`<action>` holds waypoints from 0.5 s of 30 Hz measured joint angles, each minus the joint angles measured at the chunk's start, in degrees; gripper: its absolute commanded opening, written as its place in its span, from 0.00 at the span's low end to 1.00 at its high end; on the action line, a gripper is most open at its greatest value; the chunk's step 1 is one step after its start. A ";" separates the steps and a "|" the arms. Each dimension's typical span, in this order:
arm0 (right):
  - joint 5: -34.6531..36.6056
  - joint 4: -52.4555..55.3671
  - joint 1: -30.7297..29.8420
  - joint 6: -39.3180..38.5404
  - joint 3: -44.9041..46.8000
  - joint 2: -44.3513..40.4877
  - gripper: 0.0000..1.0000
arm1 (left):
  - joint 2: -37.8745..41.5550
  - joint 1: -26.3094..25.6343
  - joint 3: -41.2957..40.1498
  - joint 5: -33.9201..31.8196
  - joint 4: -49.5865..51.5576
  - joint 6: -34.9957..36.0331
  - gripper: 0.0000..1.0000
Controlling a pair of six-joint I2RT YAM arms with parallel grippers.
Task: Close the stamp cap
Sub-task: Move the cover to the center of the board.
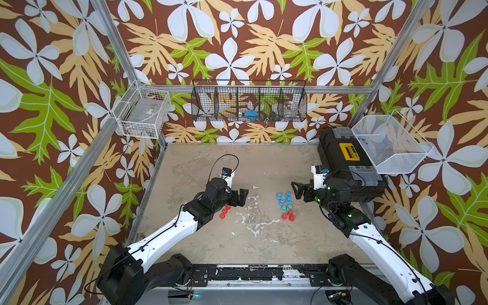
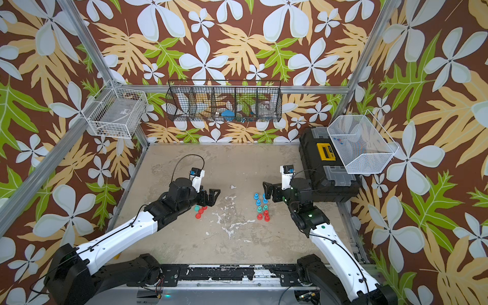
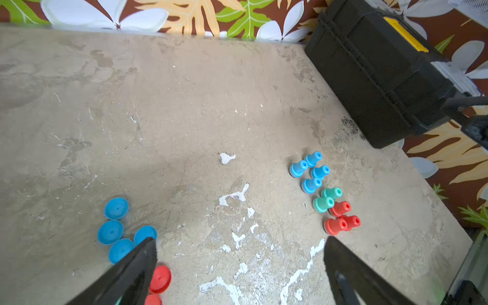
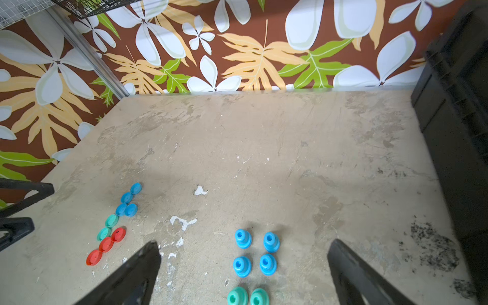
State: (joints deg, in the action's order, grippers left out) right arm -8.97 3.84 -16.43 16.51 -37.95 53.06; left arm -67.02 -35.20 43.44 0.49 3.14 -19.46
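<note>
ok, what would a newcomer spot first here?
The loud floral walls around the table. Then the bright stamps, blue, green and red, standing in a cluster right of centre, their caps lying loose to the left. A black toolbox fills the far right corner.

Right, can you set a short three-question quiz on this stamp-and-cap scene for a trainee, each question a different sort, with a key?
1. True or false: the left gripper is holding a cap.
2. How many blue stamps stand on the table?
3. Multiple choice: in a top view, the loose caps lie nearer which arm's gripper? A left; B right.

Key: 1 false, its jaws are open and empty; 2 four; 3 A.
</note>
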 measured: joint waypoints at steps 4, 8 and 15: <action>-0.26 0.70 0.00 1.16 -0.50 2.73 0.92 | -2.71 -0.09 0.59 -0.74 0.20 -3.19 1.00; -0.24 1.81 0.00 0.83 -1.29 4.57 0.84 | -7.72 0.44 2.05 -1.97 1.49 -6.80 1.00; 1.22 5.90 0.00 -0.09 -3.26 8.28 0.75 | -15.17 3.78 4.63 -0.02 2.69 -13.11 0.96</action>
State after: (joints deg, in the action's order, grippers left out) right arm -7.75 9.74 -16.43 16.43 -41.21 61.34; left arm -82.19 -31.42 48.07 0.47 5.82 -32.58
